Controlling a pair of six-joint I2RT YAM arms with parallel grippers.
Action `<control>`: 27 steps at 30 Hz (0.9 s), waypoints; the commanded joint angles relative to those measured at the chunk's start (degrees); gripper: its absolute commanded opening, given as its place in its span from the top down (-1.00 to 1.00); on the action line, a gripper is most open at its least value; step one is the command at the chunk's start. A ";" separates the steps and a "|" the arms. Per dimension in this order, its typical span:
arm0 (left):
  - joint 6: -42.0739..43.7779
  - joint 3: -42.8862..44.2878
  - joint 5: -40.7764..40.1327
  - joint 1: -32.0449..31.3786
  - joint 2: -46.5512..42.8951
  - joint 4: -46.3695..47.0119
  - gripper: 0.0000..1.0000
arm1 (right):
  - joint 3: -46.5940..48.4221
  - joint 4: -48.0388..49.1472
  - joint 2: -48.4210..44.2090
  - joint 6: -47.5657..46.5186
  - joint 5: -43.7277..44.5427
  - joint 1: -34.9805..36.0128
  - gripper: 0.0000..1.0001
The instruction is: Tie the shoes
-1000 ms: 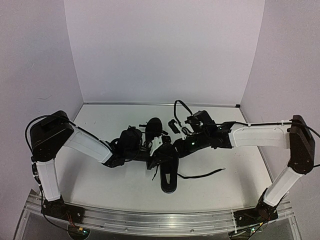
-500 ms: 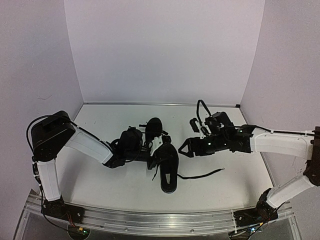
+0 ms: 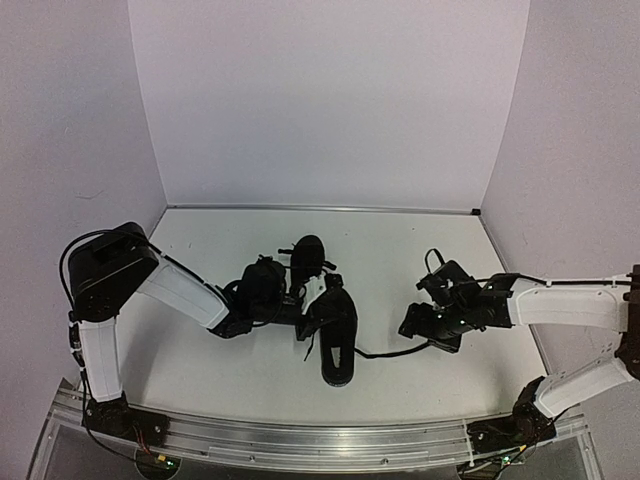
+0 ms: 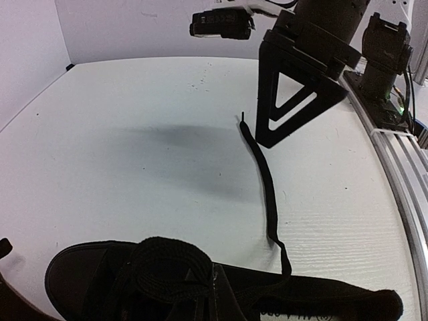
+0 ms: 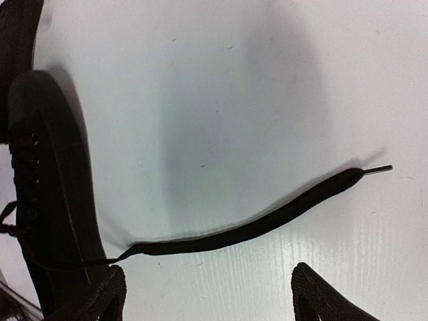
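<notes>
Closest to us on the table, the near shoe lies heel toward the bases. One loose lace trails off its side flat across the surface. No knot and no bow on it, so in our judgement the tying has barely begun.

A little further out, the right gripper hangs over that lace's free end with its jaws spread wide and nothing between them. We'd call that lined up for a pick.

Across from it, the left gripper is clamped tight at the near shoe's opening. We can't tell whether it pinches a lace or the collar.

Beyond both, the far shoe sits just behind its partner, and its laces are too dark to read. We judge both shoes are left to tie.
</notes>
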 commanded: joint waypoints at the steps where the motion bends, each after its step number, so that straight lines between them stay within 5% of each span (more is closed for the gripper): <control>1: -0.08 2.57 1.65 -0.19 1.17 3.97 1.00 | 1.13 -3.12 2.55 5.77 8.28 0.27 -0.57; 8: 0.58 2.90 1.87 -0.19 1.29 3.89 1.00 | 6.43 -7.21 14.03 6.53 12.05 0.23 -0.41; 18: 0.57 2.33 1.77 -0.18 1.57 5.69 1.00 | 4.65 -3.91 16.74 9.04 11.64 0.16 -0.27; 27: 1.22 2.00 2.67 -0.22 1.64 6.11 1.00 | 4.49 0.10 20.12 7.71 10.57 -0.78 0.07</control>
